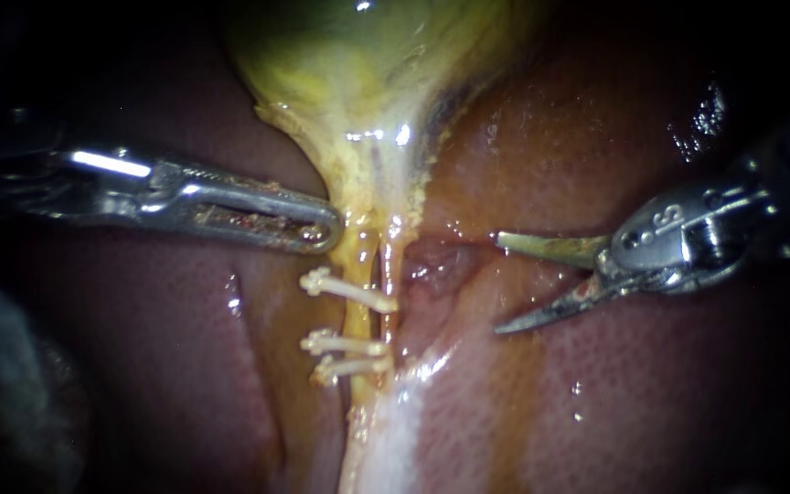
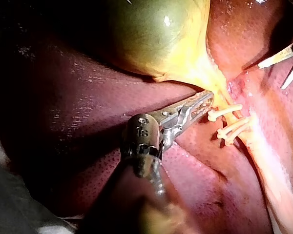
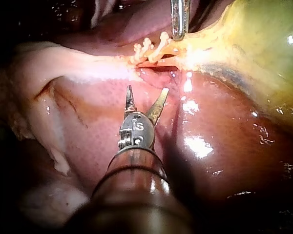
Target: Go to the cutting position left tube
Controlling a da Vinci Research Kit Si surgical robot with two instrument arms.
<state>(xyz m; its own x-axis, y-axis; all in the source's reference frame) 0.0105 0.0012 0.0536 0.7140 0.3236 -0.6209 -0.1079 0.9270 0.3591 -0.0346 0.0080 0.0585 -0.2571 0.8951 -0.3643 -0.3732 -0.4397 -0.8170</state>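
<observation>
The left instrument (image 1: pixel 326 229) entered from the left. Its pincer was closed on the yellow tissue at the neck of the gallbladder (image 1: pixel 349 64), just above the clipped section.

The left tube (image 1: pixel 359 316) ran down from that neck between lobes of the liver (image 1: pixel 651 384). It carried three pale clips: an upper clip (image 1: pixel 349 290) and, lower down, a middle clip (image 1: pixel 345 343) and a lower clip (image 1: pixel 349 368) close together (the gap between the upper clip and the lower pair was the wider one).

The right instrument (image 1: pixel 497 284) entered from the right and ended in two blades. Its pincer stood apart and held nothing. The blade tips pointed toward the tube at about the height of the upper clip. They were clear of the tube, with a moist reddish hollow between them and it.
</observation>
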